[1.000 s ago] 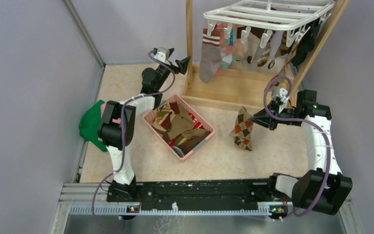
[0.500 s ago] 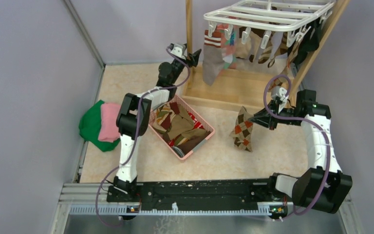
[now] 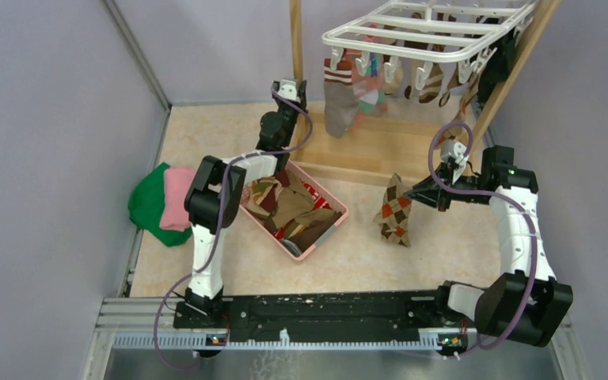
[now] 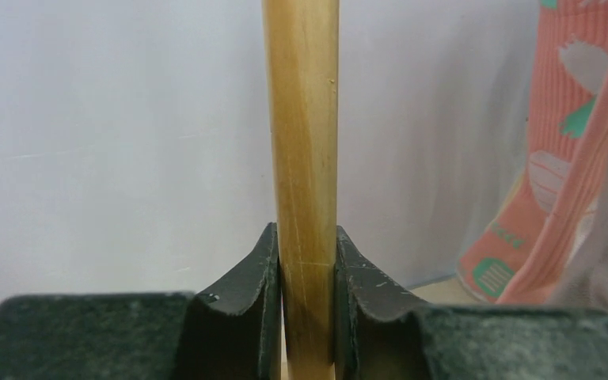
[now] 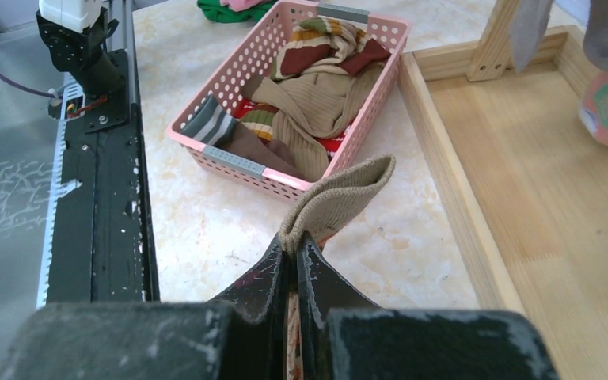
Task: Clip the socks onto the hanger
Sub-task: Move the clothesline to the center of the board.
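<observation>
Two grips, left fingers (image 4: 241,317) clamping wooden post (image 4: 305,119), right fingers (image 5: 265,293) pinching argyle sock (image 3: 396,210)

Lilac walls (image 3: 47,119), beige marbled tabletop (image 3: 443,253)

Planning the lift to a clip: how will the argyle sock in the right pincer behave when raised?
Probably floppy: the argyle sock droops limp from the right pincer. Likely light, since a pinch at one end holds it.

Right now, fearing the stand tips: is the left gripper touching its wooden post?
Touching. Left wrist view: left gripper clamped on the wooden post, no gap.
</observation>
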You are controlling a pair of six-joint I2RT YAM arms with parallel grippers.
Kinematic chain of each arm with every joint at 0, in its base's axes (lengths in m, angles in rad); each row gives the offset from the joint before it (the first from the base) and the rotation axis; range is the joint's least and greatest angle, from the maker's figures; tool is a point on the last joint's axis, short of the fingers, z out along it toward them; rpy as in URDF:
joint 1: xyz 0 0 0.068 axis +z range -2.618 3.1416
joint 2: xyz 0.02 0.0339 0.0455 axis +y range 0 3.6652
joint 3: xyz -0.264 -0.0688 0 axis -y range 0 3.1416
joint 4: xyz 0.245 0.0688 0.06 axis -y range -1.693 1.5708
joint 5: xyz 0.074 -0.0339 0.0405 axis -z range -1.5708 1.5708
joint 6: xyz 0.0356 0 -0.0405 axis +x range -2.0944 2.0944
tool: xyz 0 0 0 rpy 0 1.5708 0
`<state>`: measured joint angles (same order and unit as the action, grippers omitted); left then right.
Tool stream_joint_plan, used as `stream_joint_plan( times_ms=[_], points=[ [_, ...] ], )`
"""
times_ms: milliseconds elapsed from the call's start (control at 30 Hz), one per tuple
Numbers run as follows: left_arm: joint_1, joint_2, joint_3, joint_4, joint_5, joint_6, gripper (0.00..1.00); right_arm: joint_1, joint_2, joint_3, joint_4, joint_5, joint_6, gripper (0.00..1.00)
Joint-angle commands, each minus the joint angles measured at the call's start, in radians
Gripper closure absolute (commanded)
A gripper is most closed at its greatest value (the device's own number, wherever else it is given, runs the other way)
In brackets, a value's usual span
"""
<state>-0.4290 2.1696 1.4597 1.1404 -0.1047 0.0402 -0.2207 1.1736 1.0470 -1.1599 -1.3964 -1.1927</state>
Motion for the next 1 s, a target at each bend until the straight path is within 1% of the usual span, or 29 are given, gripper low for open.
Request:
stream_joint_plan(
  times_ms=[0,433,600,667,700,767,867,900,933,967],
  points=[
    [0.032,-0.137,-0.111,0.099,-0.076,0.049,0.94,-0.001,-0.016,0.009,-0.003,-0.022,-0.014,1.00],
    [0.040,-0.424,-0.506,0.172,-0.262,0.036,0.94,-0.002,-0.026,0.011,-0.004,-0.025,-0.013,1.00],
    [0.040,-0.516,-0.616,0.166,-0.286,0.010,0.93,-0.002,-0.029,0.013,-0.007,-0.024,-0.014,1.00],
    [0.041,-0.542,-0.638,0.148,-0.282,0.002,0.90,-0.002,-0.029,0.013,-0.008,-0.023,-0.013,1.00],
    [0.040,-0.555,-0.645,0.137,-0.285,-0.005,0.79,-0.002,-0.030,0.012,-0.007,-0.024,-0.014,1.00],
    [0.041,-0.586,-0.656,0.109,-0.274,-0.028,0.62,-0.002,-0.031,0.012,-0.009,-0.024,-0.013,1.00],
    [0.043,-0.666,-0.672,0.018,-0.255,-0.079,0.33,-0.002,-0.032,0.011,-0.011,-0.022,-0.016,1.00],
    [0.043,-0.700,-0.680,-0.019,-0.250,-0.109,0.20,-0.002,-0.032,0.009,-0.012,-0.020,-0.018,1.00],
    [0.043,-0.736,-0.690,-0.055,-0.242,-0.135,0.11,-0.002,-0.033,0.010,-0.013,-0.020,-0.019,1.00],
    [0.044,-0.778,-0.699,-0.104,-0.232,-0.163,0.03,-0.002,-0.032,0.009,-0.014,-0.020,-0.020,1.00]
  ],
)
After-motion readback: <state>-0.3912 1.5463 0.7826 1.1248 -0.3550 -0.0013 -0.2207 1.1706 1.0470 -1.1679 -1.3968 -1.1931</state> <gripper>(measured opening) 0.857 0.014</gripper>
